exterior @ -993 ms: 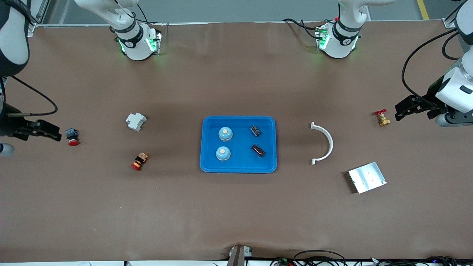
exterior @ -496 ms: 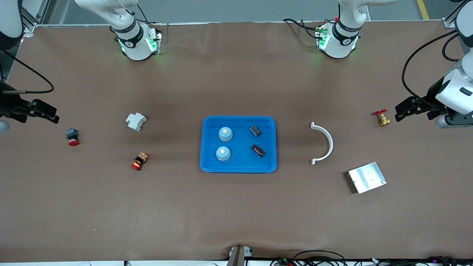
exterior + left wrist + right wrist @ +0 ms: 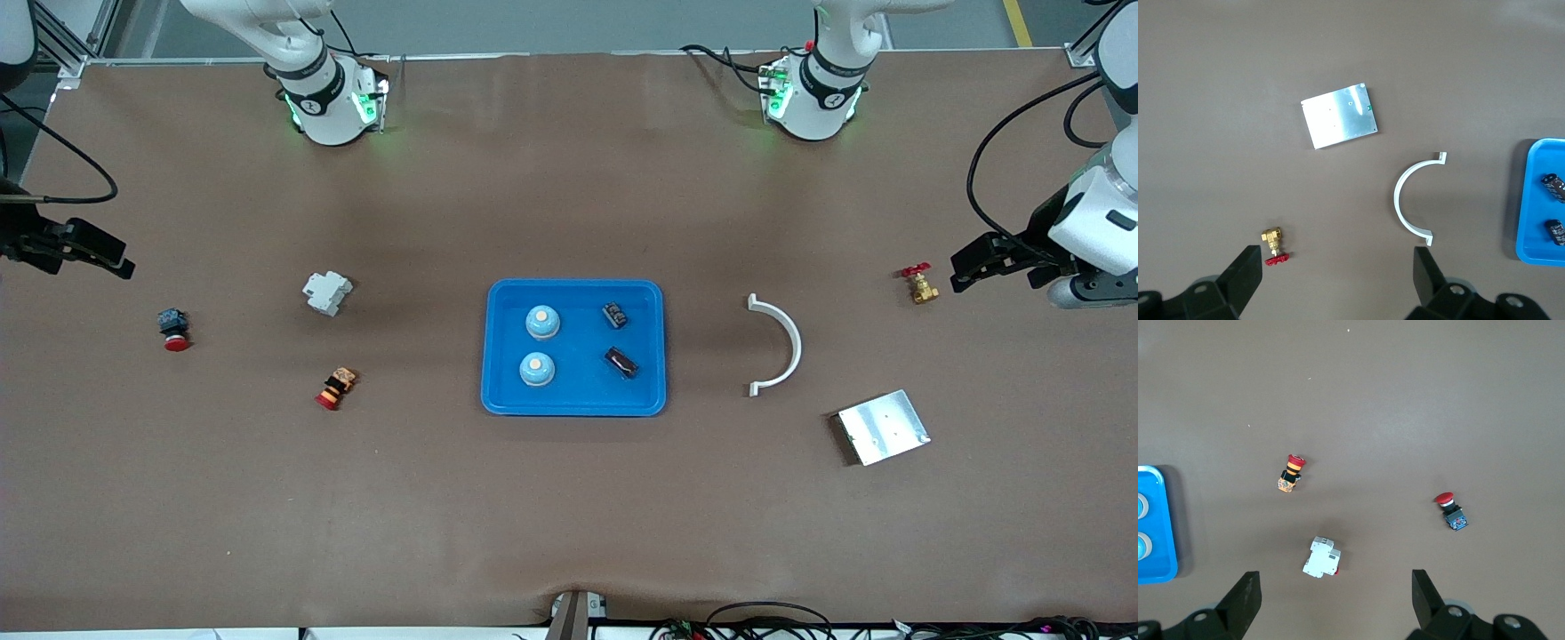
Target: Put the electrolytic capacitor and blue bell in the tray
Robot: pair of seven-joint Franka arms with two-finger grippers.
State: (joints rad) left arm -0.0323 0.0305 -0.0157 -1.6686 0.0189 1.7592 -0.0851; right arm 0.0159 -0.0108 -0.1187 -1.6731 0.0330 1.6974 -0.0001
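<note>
The blue tray (image 3: 573,407) lies mid-table. In it sit two blue bells (image 3: 542,321) (image 3: 537,368) and two dark electrolytic capacitors (image 3: 614,314) (image 3: 622,362). My left gripper (image 3: 965,267) hangs open over the table at the left arm's end, beside a brass valve, with nothing between its jaws. My right gripper (image 3: 111,258) hangs open and empty over the right arm's end. The left wrist view shows the left gripper (image 3: 1338,257), the tray's rim (image 3: 1521,247) and both capacitors (image 3: 1555,186) (image 3: 1557,230). In the right wrist view the right gripper (image 3: 1336,580) is over a white breaker.
A brass valve (image 3: 920,284), a white curved clip (image 3: 778,345) and a silver plate (image 3: 883,427) lie toward the left arm's end. A white breaker (image 3: 327,292), an orange-and-red button (image 3: 336,388) and a red-capped button (image 3: 173,328) lie toward the right arm's end.
My right gripper has drawn away from the red-capped button, toward the robots' side and the table's end. The left arm has stayed still.
</note>
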